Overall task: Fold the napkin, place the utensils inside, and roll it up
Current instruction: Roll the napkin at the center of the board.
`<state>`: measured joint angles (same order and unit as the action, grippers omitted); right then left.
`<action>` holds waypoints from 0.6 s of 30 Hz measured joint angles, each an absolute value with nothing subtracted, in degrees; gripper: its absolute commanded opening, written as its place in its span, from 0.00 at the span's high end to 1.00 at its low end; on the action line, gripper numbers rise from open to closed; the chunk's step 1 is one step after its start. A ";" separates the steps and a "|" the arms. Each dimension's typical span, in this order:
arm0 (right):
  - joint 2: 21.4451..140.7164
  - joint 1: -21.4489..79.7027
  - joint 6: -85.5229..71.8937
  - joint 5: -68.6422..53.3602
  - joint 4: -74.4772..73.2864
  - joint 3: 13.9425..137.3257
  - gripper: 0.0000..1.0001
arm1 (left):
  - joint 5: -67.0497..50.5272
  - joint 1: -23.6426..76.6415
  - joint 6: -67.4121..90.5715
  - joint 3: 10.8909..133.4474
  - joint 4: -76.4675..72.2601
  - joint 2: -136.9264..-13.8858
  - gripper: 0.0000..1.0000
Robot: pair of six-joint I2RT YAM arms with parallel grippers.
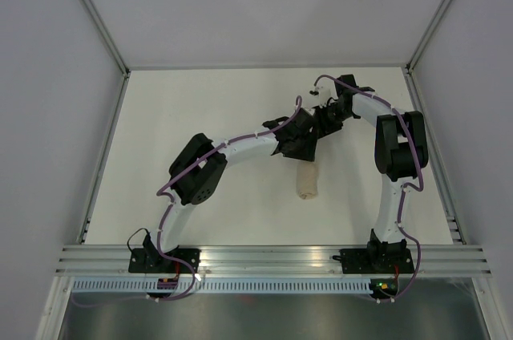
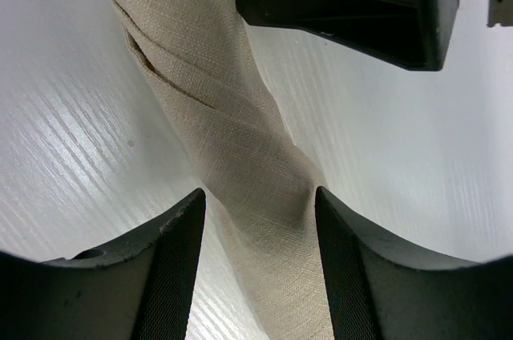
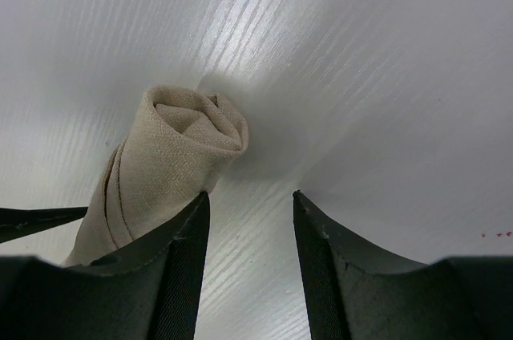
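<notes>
The napkin point(image 1: 306, 183) lies rolled into a tight beige tube on the white table point(image 1: 200, 115). My left gripper point(image 1: 303, 155) straddles its far part. In the left wrist view the roll point(image 2: 232, 139) runs between the jaws of the left gripper point(image 2: 260, 204), which is open, with bare table showing beside one finger. My right gripper point(image 1: 325, 127) hovers just beyond the roll's far end. In the right wrist view that spiral end point(image 3: 184, 127) sits left of the right gripper point(image 3: 250, 200), which is open over bare table. The utensils are hidden.
Grey enclosure walls with aluminium posts point(image 1: 92, 19) surround the table on three sides. A metal rail point(image 1: 272, 260) along the near edge carries both arm bases. The right gripper's black body point(image 2: 353, 3) hangs close above the roll in the left wrist view.
</notes>
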<state>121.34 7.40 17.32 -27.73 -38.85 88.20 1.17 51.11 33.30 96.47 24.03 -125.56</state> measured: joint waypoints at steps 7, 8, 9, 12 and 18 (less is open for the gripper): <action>121.19 7.40 17.41 -27.20 -38.41 88.12 0.47 | 1.15 51.11 31.90 96.92 23.99 -125.56 0.38; 121.12 7.40 17.52 -27.07 -38.33 88.09 0.46 | 1.15 51.11 31.79 96.92 23.97 -125.56 0.38; 121.10 7.40 17.54 -26.98 -38.24 88.03 0.46 | 1.17 51.11 31.62 96.95 23.97 -125.56 0.38; 120.90 7.40 17.65 -26.68 -38.02 87.85 0.46 | 1.15 51.07 31.22 96.95 23.94 -125.56 0.38; 120.44 7.18 17.74 -25.76 -37.71 87.46 0.43 | 1.13 50.50 30.35 96.97 23.75 -125.08 0.38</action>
